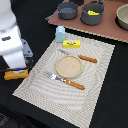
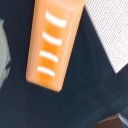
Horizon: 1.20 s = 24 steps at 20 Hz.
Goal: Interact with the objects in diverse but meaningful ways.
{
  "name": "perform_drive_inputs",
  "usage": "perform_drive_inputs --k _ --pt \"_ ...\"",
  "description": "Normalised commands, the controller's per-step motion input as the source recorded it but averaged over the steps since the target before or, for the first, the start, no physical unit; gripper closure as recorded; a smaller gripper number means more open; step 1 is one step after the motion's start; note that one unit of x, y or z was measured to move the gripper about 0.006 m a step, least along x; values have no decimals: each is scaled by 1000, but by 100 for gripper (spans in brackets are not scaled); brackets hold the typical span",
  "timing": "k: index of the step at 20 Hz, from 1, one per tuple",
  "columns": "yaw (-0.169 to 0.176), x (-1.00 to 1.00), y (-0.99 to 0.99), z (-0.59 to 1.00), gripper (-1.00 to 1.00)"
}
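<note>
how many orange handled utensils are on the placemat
2. One orange-handled utensil lies beside the round plate, toward the exterior view's right. The other lies on the plate's near side. The arm may hide others at the exterior view's left.

An orange-brown scored bread block (image 1: 16, 74) lies flat on the black tabletop, just off the woven mat's edge at the exterior view's left; the wrist view shows four pale slashes across its top (image 2: 52, 44). A small pale blue-white carton (image 1: 60, 34) stands upright at the mat's far corner, with a flat yellow red-labelled box (image 1: 72, 44) lying just beside it. Farther back, a grey saucepan (image 1: 67, 10) sits empty, and a second grey pot (image 1: 92, 14) holds something yellow, possibly the cheese wedge (image 1: 93, 11).
</note>
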Motion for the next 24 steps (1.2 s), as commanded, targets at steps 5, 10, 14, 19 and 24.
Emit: perform_drive_inputs --k 5,10,14,19,24 --pt "-77 802 251 603 -100" --pt "-75 777 271 534 -100" --pt "-101 713 233 456 -100" --pt "-126 609 219 191 -100" --pt "-150 565 193 58 -100"
